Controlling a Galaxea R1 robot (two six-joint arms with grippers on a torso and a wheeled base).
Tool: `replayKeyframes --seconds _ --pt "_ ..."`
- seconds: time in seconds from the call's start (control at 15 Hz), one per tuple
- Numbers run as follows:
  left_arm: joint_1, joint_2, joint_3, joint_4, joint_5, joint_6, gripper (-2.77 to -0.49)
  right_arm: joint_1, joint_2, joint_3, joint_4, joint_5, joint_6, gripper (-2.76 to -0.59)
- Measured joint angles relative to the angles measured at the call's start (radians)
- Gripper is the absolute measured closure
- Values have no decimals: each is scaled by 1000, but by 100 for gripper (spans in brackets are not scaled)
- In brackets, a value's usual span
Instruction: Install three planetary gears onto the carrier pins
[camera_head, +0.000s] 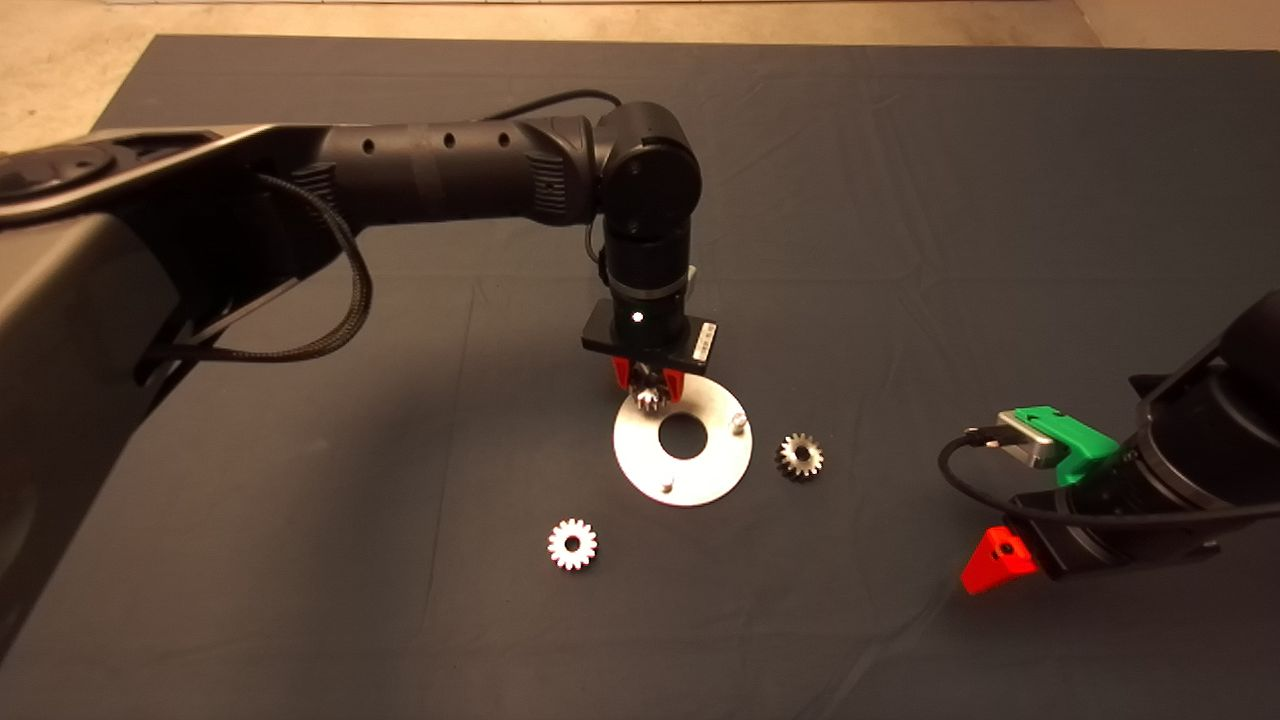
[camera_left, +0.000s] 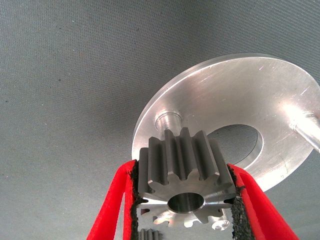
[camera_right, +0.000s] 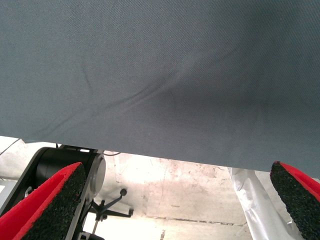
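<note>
The flat silver disc (camera_head: 683, 442) lies on the mat near the middle. Two bare carrier pins show in the head view, one at its right rim (camera_head: 738, 422) and one at its near rim (camera_head: 667, 487). My left gripper (camera_head: 648, 388) is over the disc's far-left rim, shut on a planetary gear (camera_left: 186, 176) held just above a third pin (camera_left: 167, 120). The disc also shows in the left wrist view (camera_left: 235, 102). Two more gears lie flat on the mat: one right of the disc (camera_head: 800, 456), one at its near left (camera_head: 572, 544). My right gripper (camera_head: 1000, 560) waits open at the right edge.
The dark mat (camera_head: 900, 200) covers the table, with pale floor beyond its far edge. The right wrist view looks past the mat's edge (camera_right: 160, 100) at the floor, where a black stand (camera_right: 107, 210) shows.
</note>
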Motion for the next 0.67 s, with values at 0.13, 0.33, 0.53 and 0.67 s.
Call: replayKeyframes --seconds 0.13,0.33,0.53,0.67 --pt "0 0 0 0 0 2 -89 0 0 0 0 0 0 -276" --pt "0 0 0 0 0 7 -88 0 0 0 0 0 0 -276" --pt "0 0 0 1 0 8 -88 0 0 0 0 0 0 -276" --pt "0 0 0 1 0 9 -88 0 0 0 0 0 0 -276"
